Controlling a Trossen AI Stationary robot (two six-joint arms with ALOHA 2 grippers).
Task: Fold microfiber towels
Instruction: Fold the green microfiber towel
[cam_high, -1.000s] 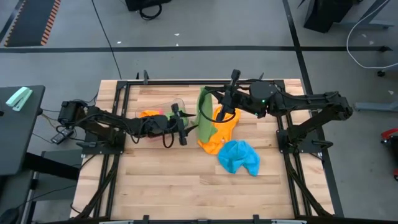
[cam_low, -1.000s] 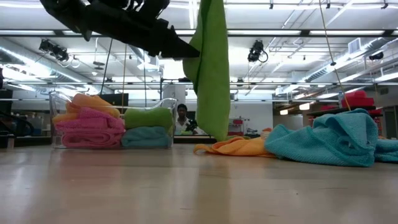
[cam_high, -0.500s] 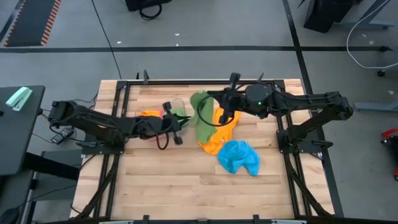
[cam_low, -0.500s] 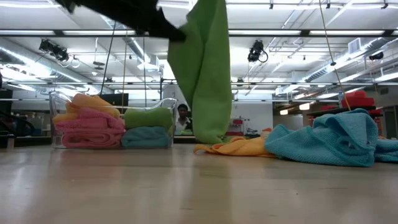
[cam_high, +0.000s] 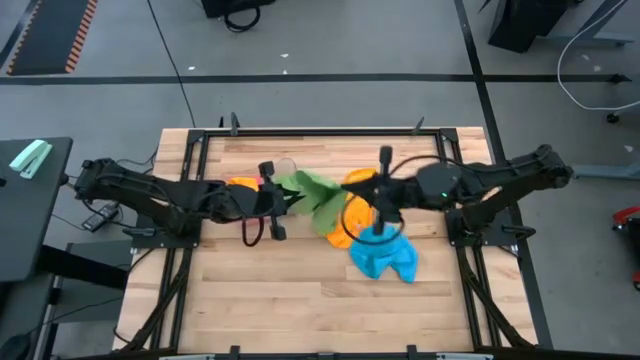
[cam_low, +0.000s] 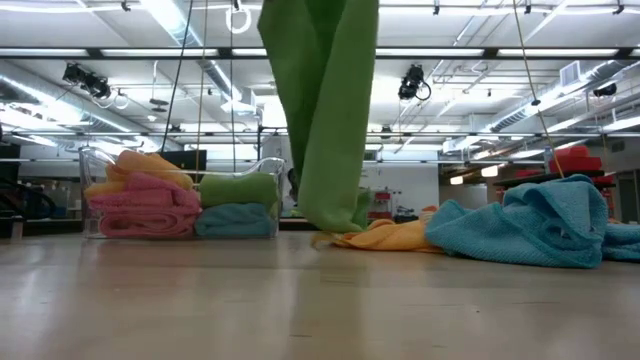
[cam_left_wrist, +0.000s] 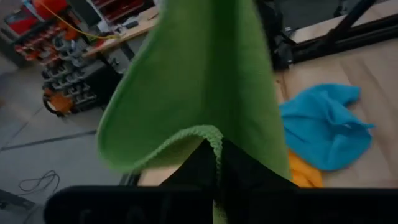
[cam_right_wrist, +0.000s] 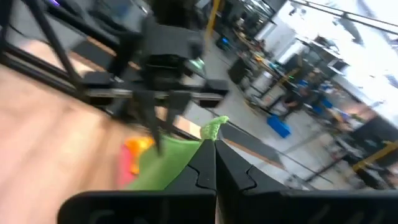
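Pale wooden planks make up the table, smooth and bare at the front, with a workshop of shelves and ceiling lights behind. Above its middle hangs the green towel, soft and nubbly, stretched between both arms and drooping in a loose fold almost onto the heap below. The left gripper pinches one corner with its fingers pressed together, and the right gripper nips the opposite corner the same way, only a small tip of cloth poking past its fingers. That thin hold looks like the main risk: a pull apart could slip the corner free and drop the towel in a crumple. Its hem may also drag the limp orange towel or the rumpled blue towel. Folded towels fill a clear tub at the back.
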